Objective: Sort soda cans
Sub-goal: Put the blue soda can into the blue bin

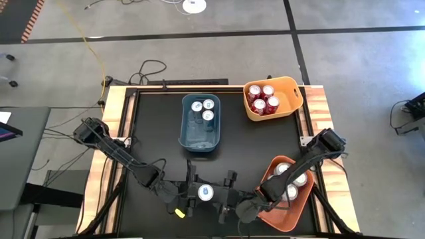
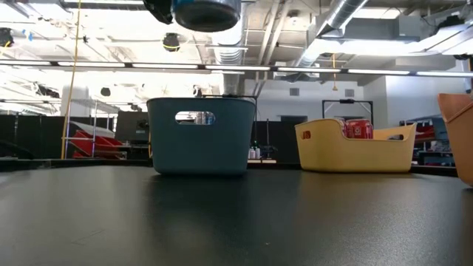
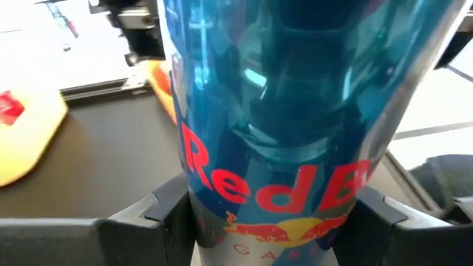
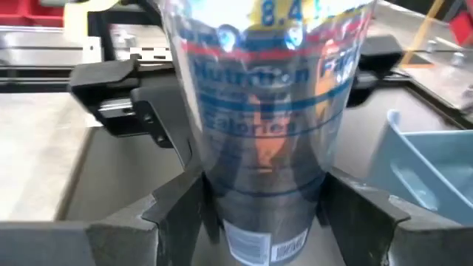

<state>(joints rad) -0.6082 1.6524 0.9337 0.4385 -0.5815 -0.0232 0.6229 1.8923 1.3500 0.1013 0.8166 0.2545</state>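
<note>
Both grippers hold 1 blue can (image 1: 205, 192) up in the air near the table's front edge. The left gripper (image 1: 188, 193) and right gripper (image 1: 224, 195) squeeze its sides. It looks smooth, slippery and easy to dent, so hold its middle gently.

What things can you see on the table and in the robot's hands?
held blue can: one, blue with a silver top, lifted above the table's front edge
blue cans: three, in the blue bin
red cans: four, in the yellow bin
silver cans: at least three, in the orange bin, partly hidden by the right arm
blue bin: one, middle of the table
yellow bin: one, far right corner
orange bin: one, near right corner
table: one, black
left gripper: closed on the held blue can
right gripper: closed on the same can
</note>
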